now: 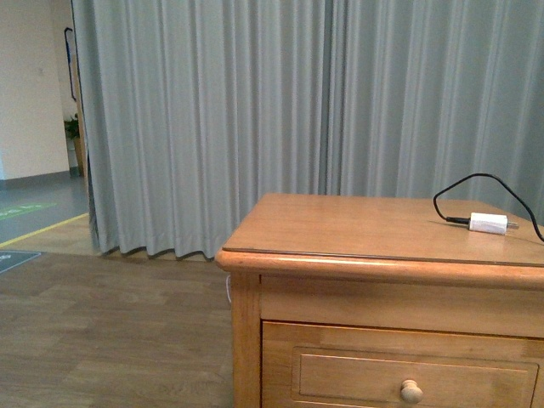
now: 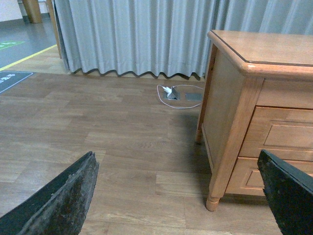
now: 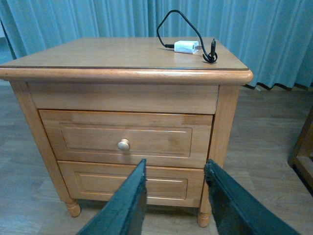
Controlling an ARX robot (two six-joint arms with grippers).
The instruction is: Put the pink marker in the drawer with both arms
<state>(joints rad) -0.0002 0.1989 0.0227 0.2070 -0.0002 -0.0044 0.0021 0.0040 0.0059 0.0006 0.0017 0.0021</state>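
Front view: nightstand (image 1: pixel 357 229) top with white charger plug (image 1: pixel 488 223) and black cable (image 1: pixel 476 183); neither arm is in frame
Right wrist view: whole nightstand front; upper drawer (image 3: pixel 126 138) closed flush, lower drawer (image 3: pixel 132 183) below it
Left wrist view: nightstand side, floor socket (image 2: pixel 180 94) by the curtain (image 2: pixel 146 34)
Drawer: light-brown wood, recessed panel, round knob (image 3: pixel 123 144)
Pink marker: appears in no view
Left gripper (image 2: pixel 178 196): fingers wide apart, empty
Right gripper (image 3: pixel 175 200): fingers apart, empty, facing drawer fronts

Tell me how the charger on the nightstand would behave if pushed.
The charger is a small white block lying flat, so it would probably slide on the glossy top rather than tip or roll. Its thin black cable loops loosely and looks floppy, so it would likely drag behind and could snag.
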